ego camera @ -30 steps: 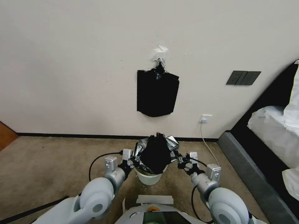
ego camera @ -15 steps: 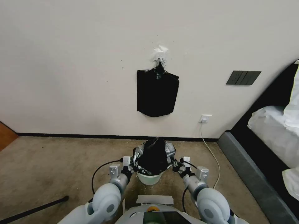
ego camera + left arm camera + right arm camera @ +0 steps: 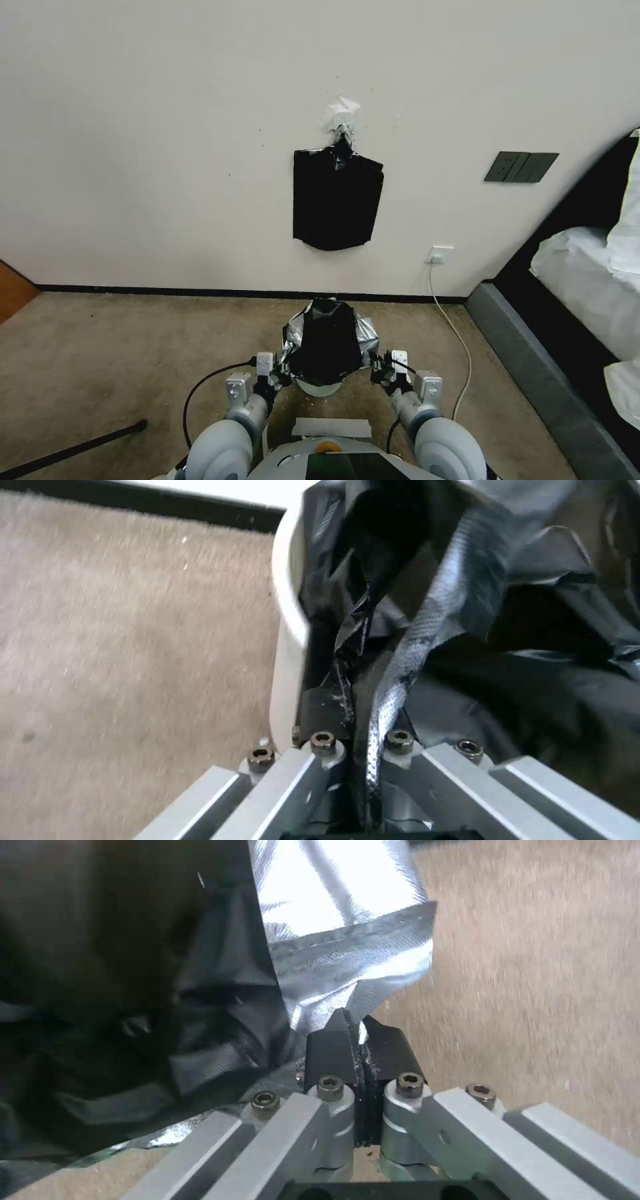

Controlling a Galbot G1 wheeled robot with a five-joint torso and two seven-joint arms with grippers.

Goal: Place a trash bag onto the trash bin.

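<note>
**Bag stretched over bin, both claws pinching**

Trash bag [image 3: 327, 340] sits over the trash bin [image 3: 319, 387] on the carpet, mouth pulled wide, prob. so it can slip over the rim. Left claw [image 3: 279, 373] is clamped on the bag edge right beside the bin wall; right claw [image 3: 379, 372] is pinched on the opp. edge. Bin mostly hidden under plastic; can't tell if the hem is past the rim.

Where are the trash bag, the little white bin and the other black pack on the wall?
trash bag [image 3: 327, 341]: head view, its dark middle.
trash bin [image 3: 319, 388]: head view, white wall showing below the bag.
black pack [image 3: 337, 200]: head view, its flat middle, hanging on the wall.
</note>
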